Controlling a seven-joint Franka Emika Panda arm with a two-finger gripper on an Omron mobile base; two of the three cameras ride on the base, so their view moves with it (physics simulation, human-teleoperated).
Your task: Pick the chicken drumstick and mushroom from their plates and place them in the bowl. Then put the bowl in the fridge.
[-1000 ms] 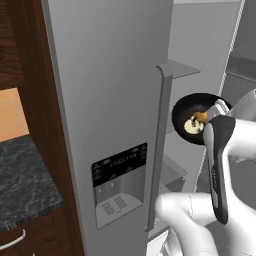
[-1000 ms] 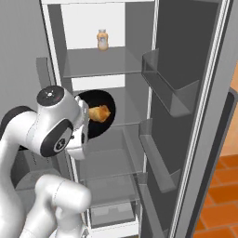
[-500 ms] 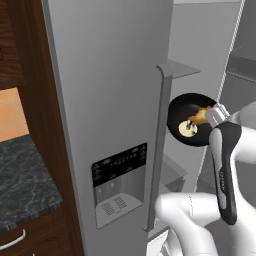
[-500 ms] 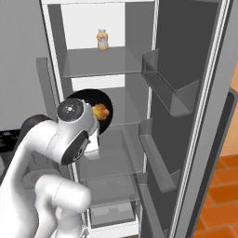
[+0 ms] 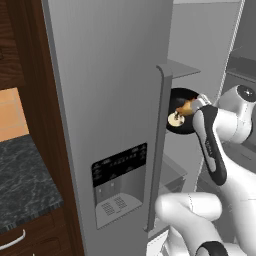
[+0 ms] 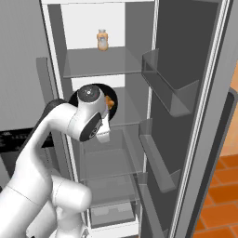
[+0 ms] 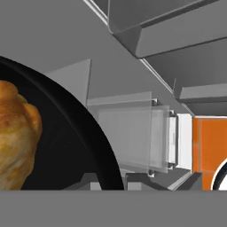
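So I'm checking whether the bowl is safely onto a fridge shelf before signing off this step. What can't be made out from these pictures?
- Bowl in the right base view: the arm's joint covers most of it, so which shelf it is over is unclear.
- Mushroom in the left base view: too small for detail.
- Chicken drumstick: cut off by the hand view's left edge.

a kitchen: open fridge [image 6: 139,69], stone counter [image 5: 20,175], wood cabinets [image 5: 30,235].
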